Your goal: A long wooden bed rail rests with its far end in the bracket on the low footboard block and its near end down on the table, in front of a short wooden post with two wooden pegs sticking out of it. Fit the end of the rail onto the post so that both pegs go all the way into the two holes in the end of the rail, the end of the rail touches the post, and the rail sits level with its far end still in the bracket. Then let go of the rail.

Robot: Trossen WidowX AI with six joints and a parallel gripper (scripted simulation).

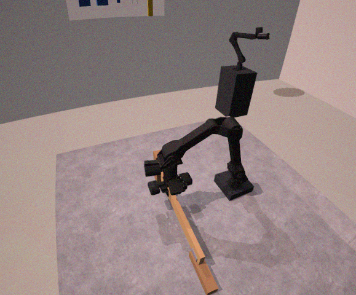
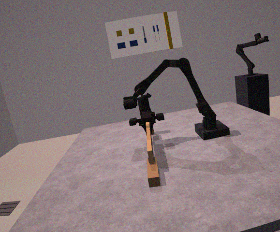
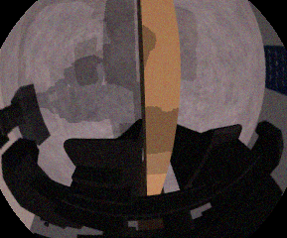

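Observation:
The long wooden rail (image 1: 184, 222) (image 2: 149, 142) (image 3: 159, 47) runs from my gripper to the low footboard block (image 1: 207, 278) (image 2: 153, 176), with its far end in the bracket there. My gripper (image 1: 169, 187) (image 2: 147, 123) (image 3: 150, 122) is shut on the rail near its post end and holds that end off the table. The short wooden post (image 1: 155, 154) shows only as a sliver behind the wrist in the top view. The pegs and the rail's end holes are hidden by the gripper, so I cannot tell whether they are engaged.
The arm's base (image 1: 233, 185) (image 2: 211, 129) stands right of the rail. A dark box (image 1: 235, 90) (image 2: 252, 92) carrying a small second arm stands beyond the grey table top. A floor vent (image 2: 5, 208) lies off the table at the lower left.

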